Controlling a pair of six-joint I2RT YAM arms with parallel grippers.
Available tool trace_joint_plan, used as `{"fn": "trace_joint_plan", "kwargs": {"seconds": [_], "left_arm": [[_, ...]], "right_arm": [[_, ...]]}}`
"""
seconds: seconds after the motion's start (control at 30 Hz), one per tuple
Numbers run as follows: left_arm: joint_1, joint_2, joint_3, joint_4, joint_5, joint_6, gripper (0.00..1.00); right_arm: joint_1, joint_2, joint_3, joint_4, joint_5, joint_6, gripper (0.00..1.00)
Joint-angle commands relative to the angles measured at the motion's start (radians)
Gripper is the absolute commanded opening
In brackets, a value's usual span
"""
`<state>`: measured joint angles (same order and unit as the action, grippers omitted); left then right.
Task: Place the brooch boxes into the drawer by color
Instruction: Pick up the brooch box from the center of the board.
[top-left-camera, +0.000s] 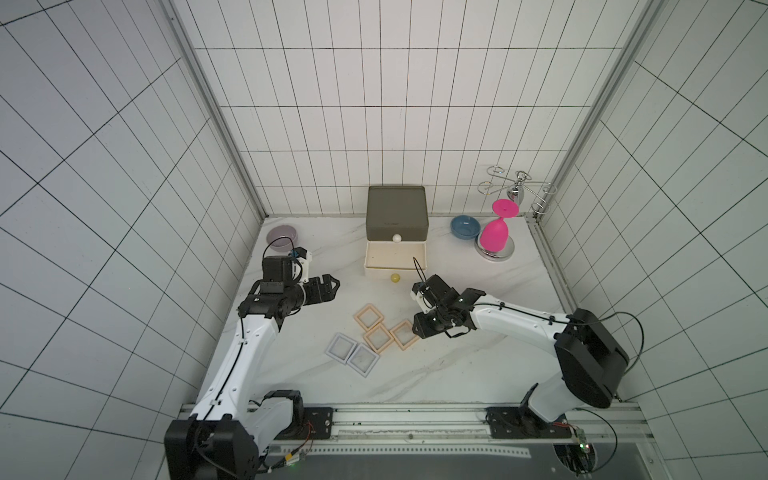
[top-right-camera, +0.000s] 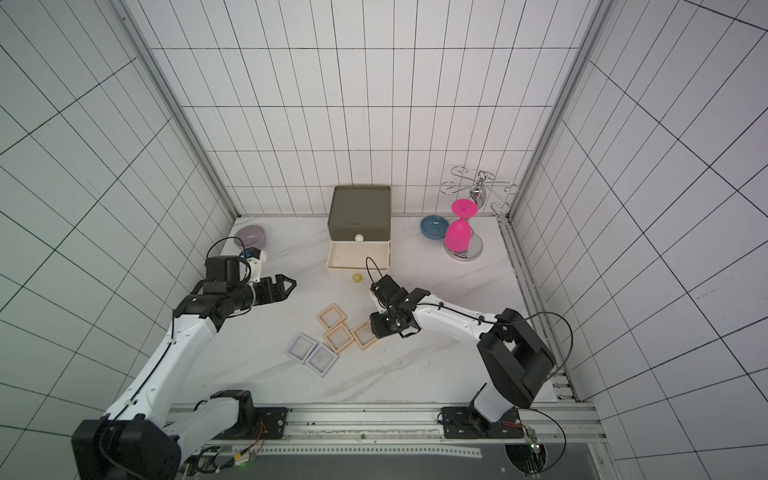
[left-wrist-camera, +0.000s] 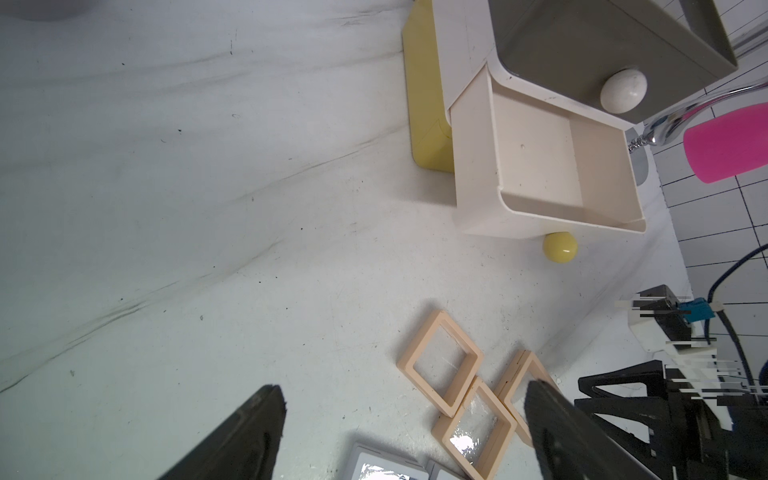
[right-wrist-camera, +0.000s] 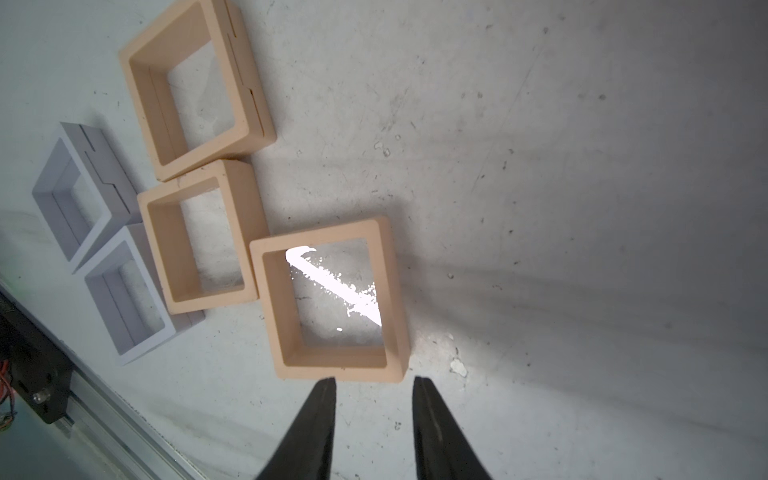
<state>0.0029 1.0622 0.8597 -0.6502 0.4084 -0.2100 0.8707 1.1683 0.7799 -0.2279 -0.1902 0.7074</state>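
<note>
**Brooch boxes (top-left-camera: 379, 337) grouped mid-tabletop (top-left-camera: 457, 365); both tools empty**

Back left corner: lilac bowl (top-left-camera: 283, 239). Just in front of it the left tool (top-left-camera: 334, 287) hangs above the tabletop, jaws spread wide, nothing in them.

Centre front: two lavender brooch boxes (top-left-camera: 341, 348) lie flat, side by side, touching. Right of those, three peach brooch boxes (top-left-camera: 368, 318) lie flat in a zigzag, each touching its neighbour. The middle one also touches a lavender box.

Behind the group, at the back: drawer chest (top-left-camera: 397, 226). Its olive top tier (top-left-camera: 397, 205) is shut and carries a white knob (top-left-camera: 397, 238). The white tier (top-left-camera: 395, 258) is pulled out towards the boxes, with a yellow knob (top-left-camera: 395, 277) at its front edge. The yellow tier (left-wrist-camera: 428, 104) sits at the bottom, seen from the left wrist.

The right tool (right-wrist-camera: 374, 381) points down at the tabletop just beside the rightmost peach box (right-wrist-camera: 397, 299), jaws partly apart, gripping nothing. Whether a fingertip brushes the frame, cannot tell.

Back right: blue bowl (top-left-camera: 465, 226), then a pink goblet (top-left-camera: 494, 235) upside down on a chrome glass rack (top-left-camera: 515, 191).
</note>
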Motion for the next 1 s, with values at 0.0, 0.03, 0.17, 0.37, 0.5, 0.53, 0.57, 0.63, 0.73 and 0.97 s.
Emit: {"fn": "trace_joint_plan", "kwargs": {"seconds": [0.0, 0.03, 0.17, 0.37, 0.5, 0.53, 0.57, 0.63, 0.73, 0.97], "left_arm": [[0.002, -0.007, -0.003, 0.017, 0.001, 0.000, 0.94], [0.002, -0.005, -0.003, 0.018, 0.001, 0.000, 0.94], [0.003, -0.001, -0.002, 0.018, 0.000, 0.000, 0.94], [0.003, 0.003, 0.000, 0.019, -0.003, 0.001, 0.94], [0.003, 0.006, 0.000, 0.017, -0.002, 0.001, 0.94], [0.003, 0.006, 0.001, 0.018, -0.001, 0.002, 0.94], [0.003, 0.007, 0.002, 0.018, -0.002, 0.001, 0.94], [0.003, 0.007, 0.002, 0.018, -0.001, 0.002, 0.94], [0.003, 0.008, 0.002, 0.018, 0.000, 0.003, 0.94], [0.003, 0.004, 0.001, 0.017, -0.002, 0.002, 0.94]], "right_arm": [[-0.004, 0.090, 0.047, -0.225, -0.103, -0.176, 0.49], [-0.003, 0.126, 0.067, -0.245, -0.111, -0.194, 0.48], [0.004, 0.224, 0.114, -0.251, -0.072, -0.240, 0.41], [0.013, 0.318, 0.173, -0.245, -0.036, -0.292, 0.38], [0.028, 0.371, 0.207, -0.242, -0.033, -0.296, 0.38], [0.031, 0.386, 0.216, -0.242, -0.012, -0.317, 0.37], [0.034, 0.399, 0.224, -0.241, -0.004, -0.323, 0.36], [0.039, 0.419, 0.234, -0.240, 0.007, -0.331, 0.35], [0.041, 0.445, 0.247, -0.236, 0.018, -0.342, 0.35], [0.054, 0.501, 0.276, -0.240, 0.045, -0.362, 0.33]]}}
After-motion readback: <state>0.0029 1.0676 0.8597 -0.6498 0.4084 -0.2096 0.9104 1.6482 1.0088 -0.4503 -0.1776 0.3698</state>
